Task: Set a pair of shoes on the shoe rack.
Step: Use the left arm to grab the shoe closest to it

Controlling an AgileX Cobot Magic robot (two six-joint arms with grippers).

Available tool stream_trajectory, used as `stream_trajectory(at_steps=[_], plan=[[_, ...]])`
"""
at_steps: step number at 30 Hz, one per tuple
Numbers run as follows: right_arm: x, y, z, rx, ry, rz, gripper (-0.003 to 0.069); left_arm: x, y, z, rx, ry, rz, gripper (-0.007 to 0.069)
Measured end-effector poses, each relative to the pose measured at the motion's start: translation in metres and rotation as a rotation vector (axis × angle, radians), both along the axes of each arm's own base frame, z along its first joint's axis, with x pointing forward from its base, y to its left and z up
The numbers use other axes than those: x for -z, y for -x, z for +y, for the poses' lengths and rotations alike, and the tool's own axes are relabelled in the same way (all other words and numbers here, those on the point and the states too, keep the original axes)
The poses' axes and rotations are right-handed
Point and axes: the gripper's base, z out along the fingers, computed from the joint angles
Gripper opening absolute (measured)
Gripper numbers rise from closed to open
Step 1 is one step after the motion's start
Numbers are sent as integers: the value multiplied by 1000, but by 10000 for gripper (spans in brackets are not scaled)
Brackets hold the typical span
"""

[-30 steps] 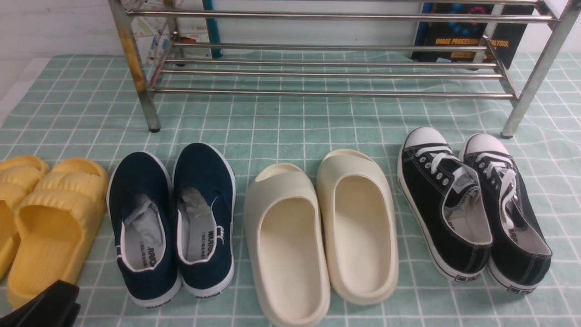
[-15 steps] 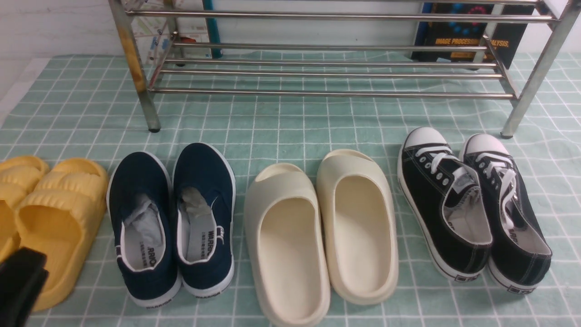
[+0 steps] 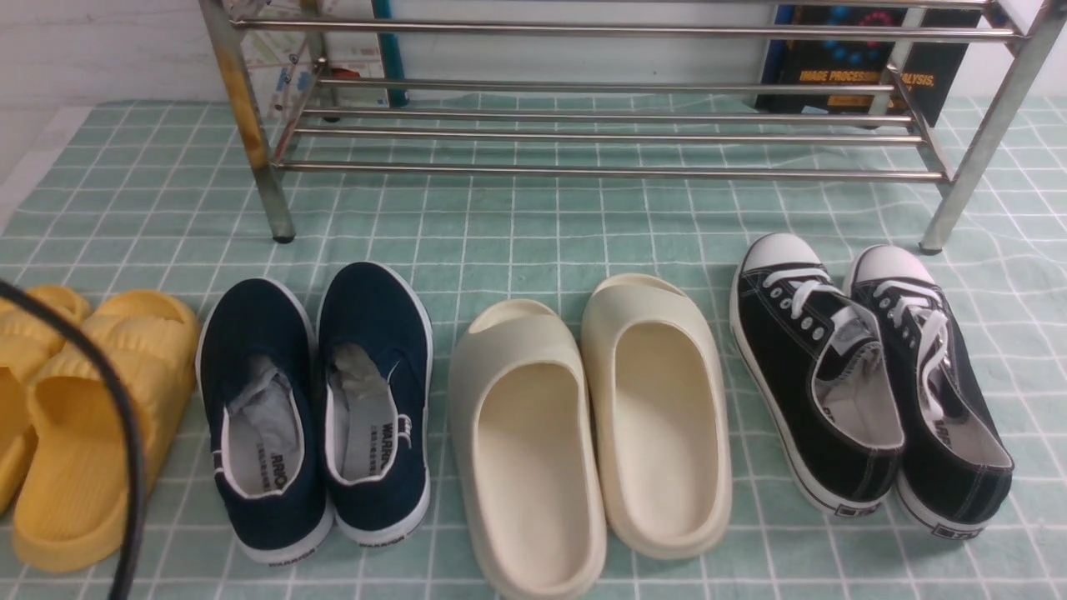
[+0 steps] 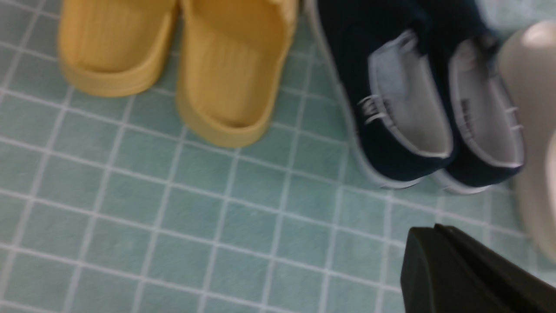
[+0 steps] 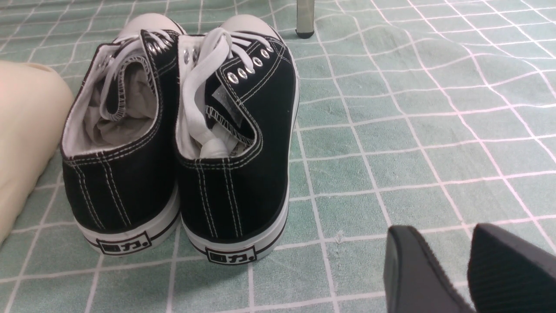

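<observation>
The pair of shoes (image 3: 315, 408), navy slip-ons, stands on the green checked worktop (image 3: 517, 242). The two shoes touch side by side, with toes toward the shoe rack (image 3: 600, 133) and heels toward the robot. That likely suits a grasp at the heel collar and a straight carry forward.

The pair lies just ahead of the left gripper (image 4: 434, 248), heels facing it, with bare cloth between them. This gripper's fingers are pressed together on nothing, so I judge they must part before a shoe can be taken.

Yellow slides (image 4: 173, 65) sit ahead of it on the pair's outer side, and cream slides (image 3: 583, 417) on the inner side.

The black lace-up sneakers (image 5: 182, 143) stand ahead of the right gripper (image 5: 454, 243), whose fingers are slightly apart and empty.

The rack is well beyond both grippers.
</observation>
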Motion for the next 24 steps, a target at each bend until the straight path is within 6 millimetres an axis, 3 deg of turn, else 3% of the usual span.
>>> stream_trajectory(at_steps=[6, 10, 14, 16, 24], plan=[[0, 0, 0, 0, 0, 0, 239, 16, -51, -1, 82, -118, 200, -13], [0, 0, 0, 0, 0, 0, 239, 30, -73, -22, 200, -139, 258, -11], [0, 0, 0, 0, 0, 0, 239, 48, -95, -44, 224, -114, 312, 47], [0, 0, 0, 0, 0, 0, 239, 64, -114, -54, 158, -76, 366, 136], [0, 0, 0, 0, 0, 0, 239, 94, -162, -69, -2, -2, 423, 397]])
